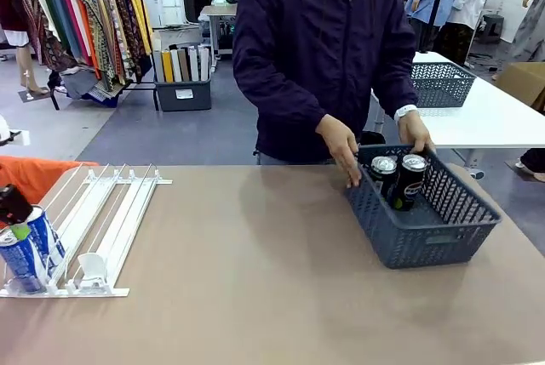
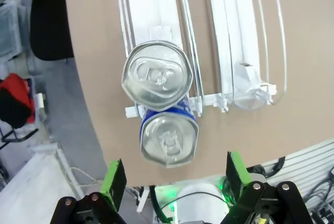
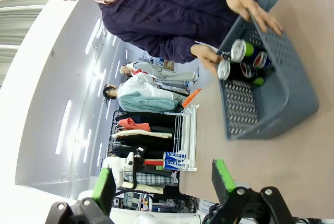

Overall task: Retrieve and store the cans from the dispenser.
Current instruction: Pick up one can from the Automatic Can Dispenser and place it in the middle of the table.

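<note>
The left gripper (image 2: 175,178) points straight down over two blue cans (image 2: 168,139) at the stopper end of the dispenser (image 2: 151,4), near the edge of the table (image 1: 255,280). Its fingers stand wide apart and hold nothing. The right gripper (image 3: 163,181) is spread too, well apart from the basket (image 1: 426,246) with the black cans (image 1: 409,179).

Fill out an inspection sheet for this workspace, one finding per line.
surface: brown table, bare in the middle.
job's things: two blue cans at the stopper end of the white dispenser; black cans upright in the grey basket, which the person's hands hold.
clutter: orange fabric by the far left corner.
grippers: left gripper open above the blue cans; right gripper open, holding nothing.
cables: nothing seen on the table.
surroundings: clothes rack; white table with another basket.
</note>
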